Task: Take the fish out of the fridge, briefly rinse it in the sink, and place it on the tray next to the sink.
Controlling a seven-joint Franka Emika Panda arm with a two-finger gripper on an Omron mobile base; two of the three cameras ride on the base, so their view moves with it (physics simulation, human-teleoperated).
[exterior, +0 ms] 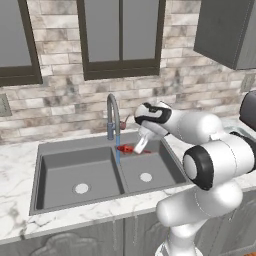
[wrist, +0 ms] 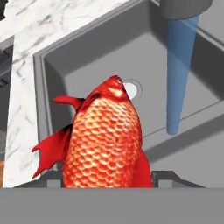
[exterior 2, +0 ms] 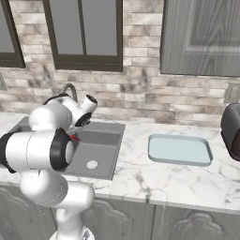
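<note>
My gripper (exterior: 141, 145) is shut on the red fish (exterior: 127, 148) and holds it over the right basin of the dark grey sink (exterior: 65, 165), beside the curved faucet (exterior: 113, 112). A blue stream of water (exterior: 118, 152) runs from the spout just left of the fish. In the hand view the fish (wrist: 105, 135) rises between my fingertips with its head towards the basin drain, and the stream (wrist: 179, 70) falls to its right, apart from it. The pale tray (exterior 2: 154, 140) lies bare on the counter right of the sink. The fridge is out of view.
A dark rounded appliance (exterior 2: 230, 131) stands on the counter at the far right, past the tray. The brick wall with dark-framed windows runs behind the sink, and a grey wall cabinet (exterior 2: 201, 37) hangs above the tray. Marble counter (exterior 2: 140, 178) surrounds the sink.
</note>
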